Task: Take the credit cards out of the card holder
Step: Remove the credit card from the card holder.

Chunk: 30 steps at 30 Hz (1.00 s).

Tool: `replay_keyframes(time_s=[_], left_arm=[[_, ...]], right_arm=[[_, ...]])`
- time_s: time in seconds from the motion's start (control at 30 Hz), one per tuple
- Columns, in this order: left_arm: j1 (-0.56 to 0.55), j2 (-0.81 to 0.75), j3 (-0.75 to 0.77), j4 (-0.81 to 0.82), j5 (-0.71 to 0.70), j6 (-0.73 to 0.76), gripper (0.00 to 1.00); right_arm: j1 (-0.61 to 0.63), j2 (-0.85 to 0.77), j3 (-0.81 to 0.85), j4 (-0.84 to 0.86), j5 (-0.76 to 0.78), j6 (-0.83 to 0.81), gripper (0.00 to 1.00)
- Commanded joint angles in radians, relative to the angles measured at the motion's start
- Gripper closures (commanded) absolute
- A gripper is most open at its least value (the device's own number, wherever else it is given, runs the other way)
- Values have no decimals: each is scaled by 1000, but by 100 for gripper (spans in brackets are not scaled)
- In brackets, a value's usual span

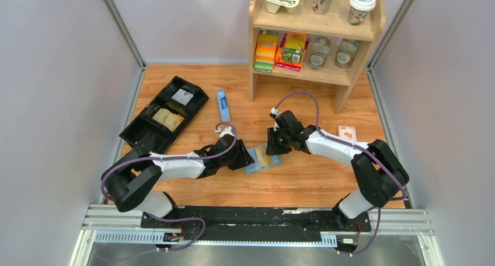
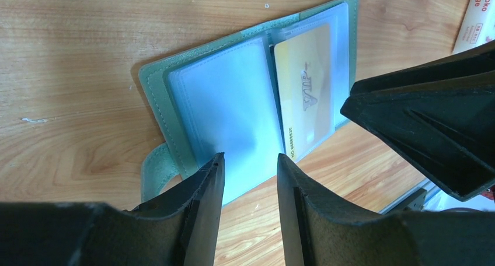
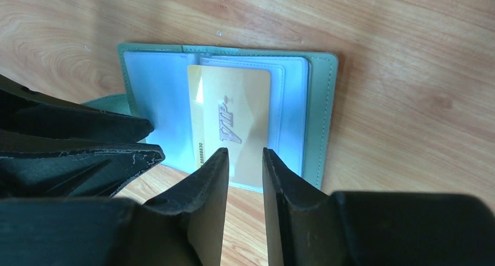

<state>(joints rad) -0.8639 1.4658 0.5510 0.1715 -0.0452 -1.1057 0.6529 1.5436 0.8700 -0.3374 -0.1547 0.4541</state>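
**Wood table, wallet open, a gold card yet to come out**

The wooden table has bare board in front of and to the right of the work. The shelf unit stands well behind it, and the black tray lies well off to the left, so neither crowds the arms. In one tray compartment lie tan pieces that may be cards already taken out; I cannot tell from here.

The card holder lies open and flat between the two arms. Its left page looks empty, and a gold credit card sits in the right page, so I judge that at least this one is left to do.

The left gripper is narrowly parted over the empty page and holds nothing. The right gripper is likewise narrowly parted, at the card's near edge and not closed on it. The two grippers are close together, so that is the tight spot
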Motion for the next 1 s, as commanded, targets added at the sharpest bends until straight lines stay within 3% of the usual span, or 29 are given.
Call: replay_keyframes(time_s=[0.0,0.6,0.97], left_arm=[[-4,11,27,-35,2,9,53],[0,-7,67,40,-10,6,51],[48,85,152,59,14,4,50]], right_arm=[[-9,39,24,66,-22,-15,71],[-90,127,-58,86,-114,21,75],[-102,127,-62,94,-129,21,75]])
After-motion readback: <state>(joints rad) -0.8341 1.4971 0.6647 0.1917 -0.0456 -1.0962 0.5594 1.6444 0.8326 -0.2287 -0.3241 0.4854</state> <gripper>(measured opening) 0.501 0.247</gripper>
